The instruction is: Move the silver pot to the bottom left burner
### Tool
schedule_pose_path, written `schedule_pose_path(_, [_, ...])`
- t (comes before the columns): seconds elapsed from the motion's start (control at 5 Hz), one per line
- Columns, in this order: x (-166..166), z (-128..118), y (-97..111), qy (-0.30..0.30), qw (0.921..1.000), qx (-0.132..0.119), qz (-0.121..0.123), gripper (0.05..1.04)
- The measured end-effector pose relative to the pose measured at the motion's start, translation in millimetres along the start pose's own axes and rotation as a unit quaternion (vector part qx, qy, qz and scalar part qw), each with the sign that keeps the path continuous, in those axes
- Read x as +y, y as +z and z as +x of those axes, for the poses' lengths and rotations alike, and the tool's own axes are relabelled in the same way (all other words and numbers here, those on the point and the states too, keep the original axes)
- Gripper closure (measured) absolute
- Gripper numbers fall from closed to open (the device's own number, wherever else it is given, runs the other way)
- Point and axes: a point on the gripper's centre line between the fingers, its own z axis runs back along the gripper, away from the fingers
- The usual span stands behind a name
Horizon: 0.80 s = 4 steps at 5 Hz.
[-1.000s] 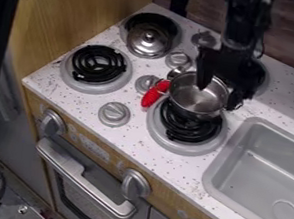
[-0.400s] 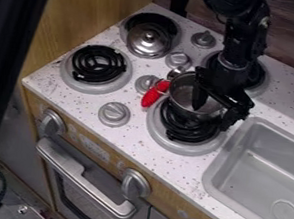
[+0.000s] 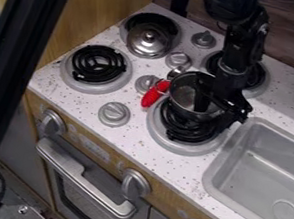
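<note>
The black gripper [image 3: 215, 111] hangs over the right side of the silver pot [image 3: 184, 95], one finger down inside the pot and the other outside its right wall. Its fingers stand apart, the pot's rim between them. The pot is upright on the front right burner [image 3: 173, 139], its red handle [image 3: 154, 93] pointing left. The bottom left burner [image 3: 98, 65] has a black coil in a grey ring and holds nothing. Part of the pot's rim is hidden behind the gripper.
A silver lid [image 3: 149, 40] lies on the back left burner. Grey knobs [image 3: 114, 114] stand between the burners, and the back right burner [image 3: 256, 77] is partly behind the arm. The grey sink [image 3: 270, 169] is at the right.
The gripper has come down around the pot's right rim, and its fingers look slightly closer together. The pot has stayed on its burner. A dark bar at the left edge has shifted right.
</note>
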Motion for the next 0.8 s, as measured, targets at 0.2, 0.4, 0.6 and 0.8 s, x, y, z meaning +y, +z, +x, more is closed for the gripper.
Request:
schedule_pose_path(0.2, [3,-1,0,0.003,1.0000,0.001,0.000,0.711])
schedule_pose_path(0.4, [5,0,0,0.001,1.0000,0.000,0.001,0.926])
schedule_pose_path(0.6, [14,1,12,0.005,1.0000,-0.006,0.003,1.001])
schedule_pose_path(0.8, [45,9,43,0.029,0.9984,-0.044,0.017,1.019])
